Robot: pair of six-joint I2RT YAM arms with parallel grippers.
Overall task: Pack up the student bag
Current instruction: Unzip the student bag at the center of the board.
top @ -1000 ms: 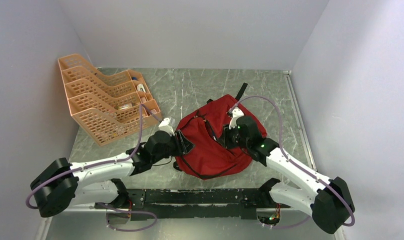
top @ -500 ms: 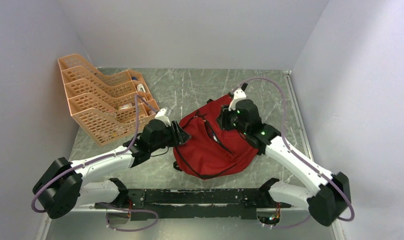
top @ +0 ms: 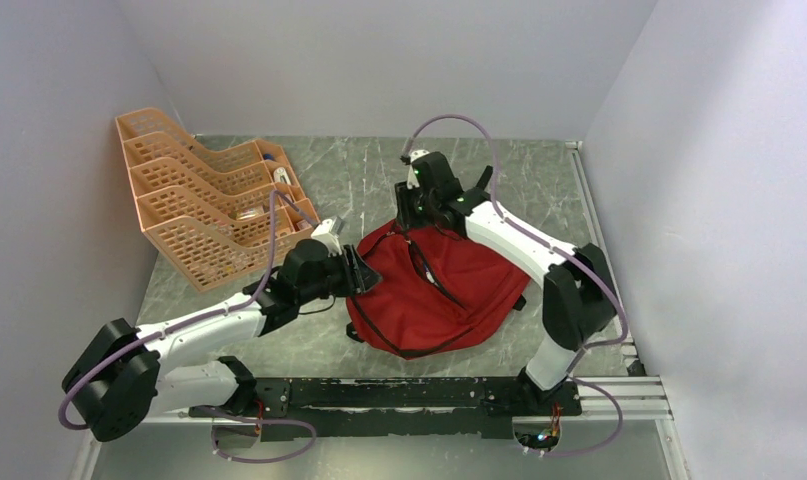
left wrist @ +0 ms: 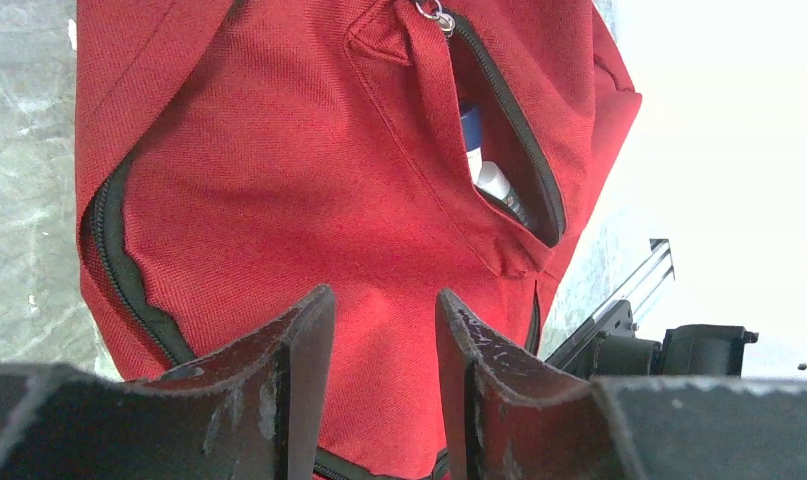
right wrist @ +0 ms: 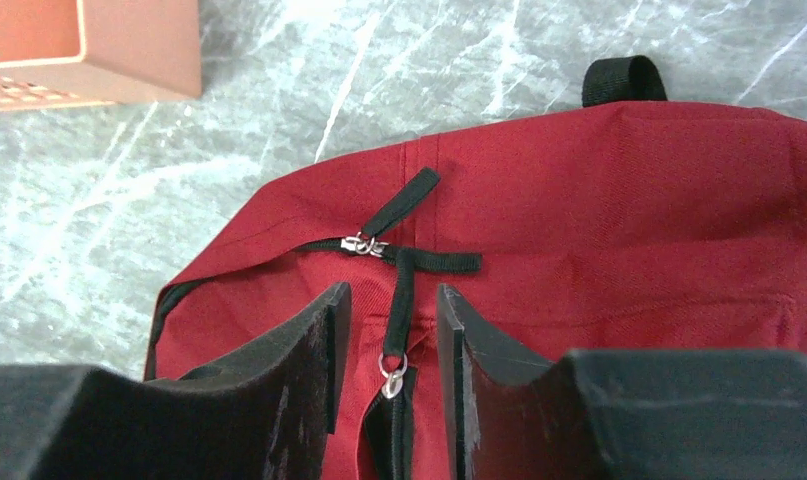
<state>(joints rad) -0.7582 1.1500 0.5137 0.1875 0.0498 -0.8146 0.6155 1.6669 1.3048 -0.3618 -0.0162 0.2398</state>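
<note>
- The floor of the scene is a grey-green marbled table (top: 379,170) with pale walls on three sides.
- The jaws of the right gripper (right wrist: 391,295) stand apart and hold nothing. A black zipper strap (right wrist: 403,300) runs down the gap between them to a metal ring (right wrist: 392,366).
- At 12 o'clock from these jaws, a second metal slider (right wrist: 362,244) sits on the red fabric.
- The jaws of the left gripper (left wrist: 384,300) also have a gap, and red fabric fills it. We cannot tell whether they pinch this fabric or only stand over it.
- At 1 o'clock beyond the left jaws, a zipped pocket (left wrist: 527,205) stands open, with a white and blue object (left wrist: 491,180) inside.
- The student bag (top: 449,295) lies flat in the middle of the table, a little toward 3 o'clock. The left gripper is at its 9 o'clock edge and the right gripper is over its 11 o'clock edge.
- An orange tray rack (top: 199,215) stands at 10 o'clock on the table, apart from the bag.
</note>
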